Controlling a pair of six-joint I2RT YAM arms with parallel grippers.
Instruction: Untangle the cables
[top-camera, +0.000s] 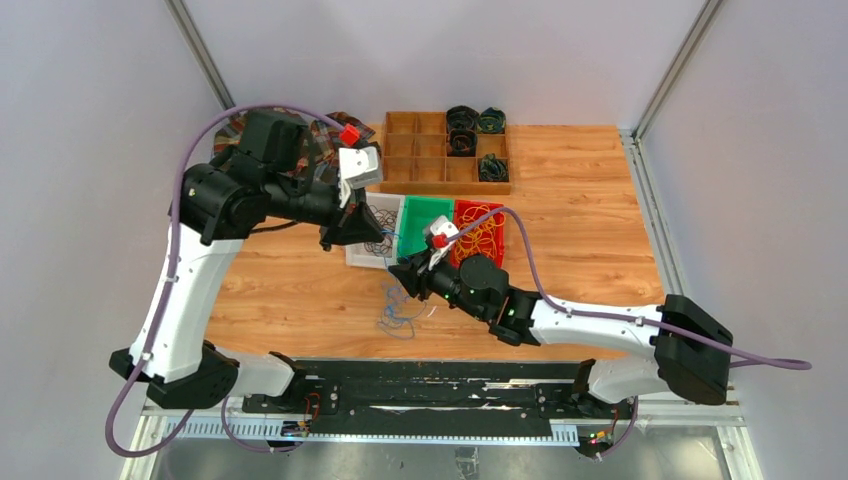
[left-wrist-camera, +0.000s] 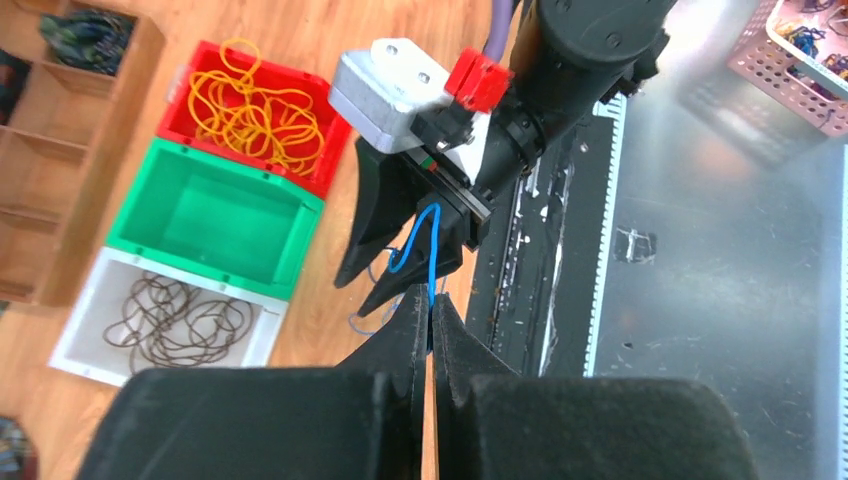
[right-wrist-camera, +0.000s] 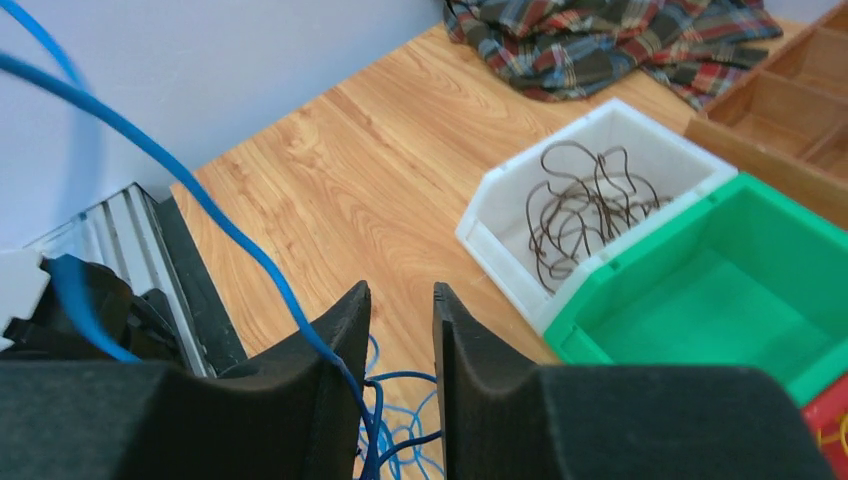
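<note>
**One blue strand strung between two arms**

The left arm's fingers (left-wrist-camera: 400, 345) are pressed together on a thin blue strand (left-wrist-camera: 432, 240), lifting it (as an anchor, I judge) clear of the loose clump of thin blue cables (top-camera: 400, 318) on the wooden bench (top-camera: 580, 200). The right arm's fingers (right-wrist-camera: 470, 350) stand slightly apart, with the strand running through the gap unpinched. Just behind sit a white plastic bin (right-wrist-camera: 500, 215) of dark loops, a green plastic bin (right-wrist-camera: 640, 300) and a red plastic bin (left-wrist-camera: 182, 92) of yellow loops, crowding any pull that way.

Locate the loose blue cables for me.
Top view: the blue cables lie on the table toward the arms' edge, slightly left of centre, just nearer than the right gripper and the white bin.
</note>
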